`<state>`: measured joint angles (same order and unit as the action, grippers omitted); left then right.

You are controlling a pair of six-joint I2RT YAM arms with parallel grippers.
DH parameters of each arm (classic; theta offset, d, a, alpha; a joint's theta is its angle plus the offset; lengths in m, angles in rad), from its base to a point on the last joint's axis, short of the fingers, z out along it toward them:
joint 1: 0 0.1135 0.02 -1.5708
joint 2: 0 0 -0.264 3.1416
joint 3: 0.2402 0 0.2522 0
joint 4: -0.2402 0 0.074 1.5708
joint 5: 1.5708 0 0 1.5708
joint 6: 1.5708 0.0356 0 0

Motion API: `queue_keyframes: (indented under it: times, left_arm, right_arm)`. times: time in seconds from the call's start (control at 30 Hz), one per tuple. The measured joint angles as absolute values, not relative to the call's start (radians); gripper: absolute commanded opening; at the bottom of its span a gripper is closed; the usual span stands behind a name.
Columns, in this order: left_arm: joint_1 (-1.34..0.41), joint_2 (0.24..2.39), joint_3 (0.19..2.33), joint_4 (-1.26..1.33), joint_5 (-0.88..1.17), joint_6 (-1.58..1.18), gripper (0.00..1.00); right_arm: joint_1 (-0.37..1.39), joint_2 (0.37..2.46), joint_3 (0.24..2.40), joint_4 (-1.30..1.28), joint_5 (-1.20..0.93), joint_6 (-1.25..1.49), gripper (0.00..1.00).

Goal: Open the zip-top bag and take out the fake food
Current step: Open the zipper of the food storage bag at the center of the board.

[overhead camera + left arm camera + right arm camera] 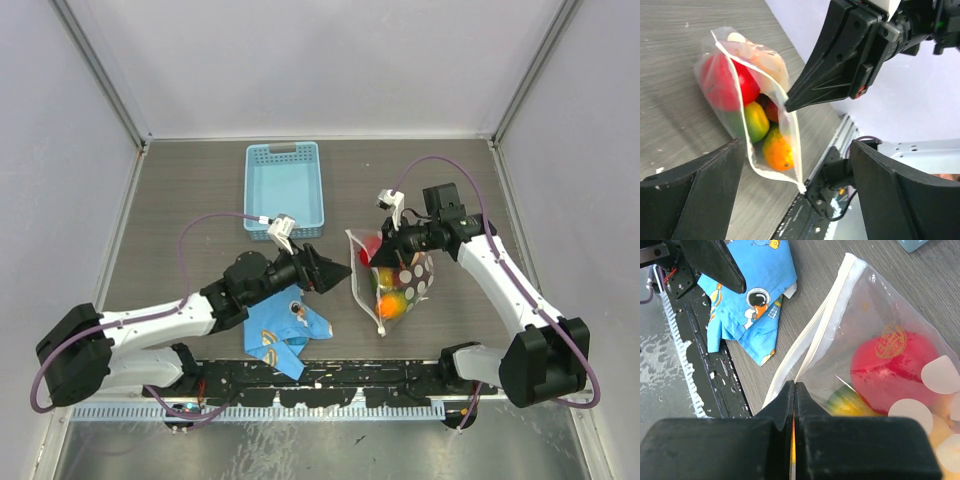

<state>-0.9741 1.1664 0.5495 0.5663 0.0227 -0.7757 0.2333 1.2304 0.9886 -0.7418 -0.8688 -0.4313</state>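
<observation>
The zip-top bag (398, 285) lies right of centre, a clear pouch with white dots, its white zip strip (812, 337) parted and the mouth gaping toward the left arm. Inside shows the fake food: a red piece (722, 82), a green one (756, 121) and an orange one (777, 150). My right gripper (795, 386) is shut on one wall of the bag at the mouth and holds it up. My left gripper (338, 272) stands open just left of the mouth, its fingers (690, 195) wide apart and touching nothing.
A light blue slotted basket (283, 188) stands behind the left gripper. A blue cartoon-print cloth (285, 330) lies crumpled under the left arm, near the black rail (320, 378) along the table's front edge.
</observation>
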Motion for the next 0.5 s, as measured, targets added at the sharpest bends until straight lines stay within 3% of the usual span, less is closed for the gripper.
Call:
queue_keyframes:
  times: [0.5]
  left_arm:
    - [-0.974, 1.416, 0.687, 0.604, -0.068, -1.137, 0.79]
  right_arm:
    - [0.233, 1.221, 0.979, -0.743, -0.894, -0.452, 0.01]
